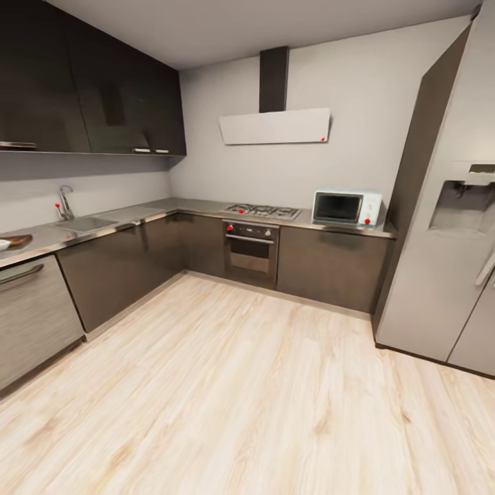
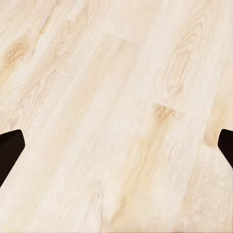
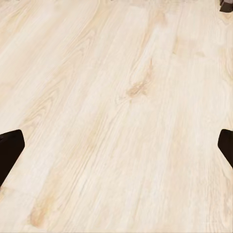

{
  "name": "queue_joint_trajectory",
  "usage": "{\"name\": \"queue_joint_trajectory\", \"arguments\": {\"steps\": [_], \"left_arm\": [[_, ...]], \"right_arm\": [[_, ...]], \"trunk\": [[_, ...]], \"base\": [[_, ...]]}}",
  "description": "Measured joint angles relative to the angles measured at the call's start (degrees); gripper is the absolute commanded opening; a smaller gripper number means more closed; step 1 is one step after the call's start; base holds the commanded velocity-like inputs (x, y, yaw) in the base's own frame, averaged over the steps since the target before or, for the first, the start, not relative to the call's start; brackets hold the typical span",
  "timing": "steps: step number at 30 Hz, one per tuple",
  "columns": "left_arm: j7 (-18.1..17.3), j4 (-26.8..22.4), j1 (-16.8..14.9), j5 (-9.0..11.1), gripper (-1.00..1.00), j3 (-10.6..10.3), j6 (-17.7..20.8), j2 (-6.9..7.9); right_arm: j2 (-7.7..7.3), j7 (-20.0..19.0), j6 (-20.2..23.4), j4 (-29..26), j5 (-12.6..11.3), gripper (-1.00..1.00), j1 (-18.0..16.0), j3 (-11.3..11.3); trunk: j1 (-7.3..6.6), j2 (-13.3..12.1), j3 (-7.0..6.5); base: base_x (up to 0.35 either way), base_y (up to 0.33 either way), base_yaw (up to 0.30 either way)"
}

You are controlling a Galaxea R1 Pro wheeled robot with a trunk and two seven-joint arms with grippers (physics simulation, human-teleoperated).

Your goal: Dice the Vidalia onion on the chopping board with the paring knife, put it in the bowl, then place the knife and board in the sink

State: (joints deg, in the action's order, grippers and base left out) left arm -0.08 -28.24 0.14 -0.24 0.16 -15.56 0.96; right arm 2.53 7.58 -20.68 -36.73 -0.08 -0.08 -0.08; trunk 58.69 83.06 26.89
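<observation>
The head view looks across the kitchen's pale wood floor (image 1: 261, 399). The sink (image 1: 86, 223) sits in the grey countertop (image 1: 137, 214) at the left, under its tap (image 1: 65, 203). Farther left, at the picture's edge, lies the brown chopping board (image 1: 17, 240). The left gripper (image 2: 116, 150) and right gripper (image 3: 116, 150) both hang over bare floor, fingers spread wide, holding nothing.

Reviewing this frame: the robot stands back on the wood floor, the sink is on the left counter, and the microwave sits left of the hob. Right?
Not quite. In the head view the microwave sits right of the hob, beside the fridge. The sink is on the left counter, across the wood floor.
</observation>
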Motion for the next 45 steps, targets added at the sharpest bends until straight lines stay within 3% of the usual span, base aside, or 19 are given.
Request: {"name": "queue_joint_trajectory", "arguments": {"steps": [37, 45], "left_arm": [[0.0, 0.0, 0.0, 0.0, 1.00, 0.0, 0.0, -0.04], [0.0, 0.0, 0.0, 0.0, 1.00, -0.1, 0.0, -0.05]], "right_arm": [[0.00, 0.0, 0.0, 0.0, 0.0, 1.00, 0.0, 0.0], [0.00, 0.0, 0.0, 0.0, 0.0, 1.00, 0.0, 0.0]], "trunk": [[0.00, 0.0, 0.00], [0.00, 0.0, 0.00]], "base": [[0.345, 0.000, 0.000], [0.345, 0.000, 0.129]]}}
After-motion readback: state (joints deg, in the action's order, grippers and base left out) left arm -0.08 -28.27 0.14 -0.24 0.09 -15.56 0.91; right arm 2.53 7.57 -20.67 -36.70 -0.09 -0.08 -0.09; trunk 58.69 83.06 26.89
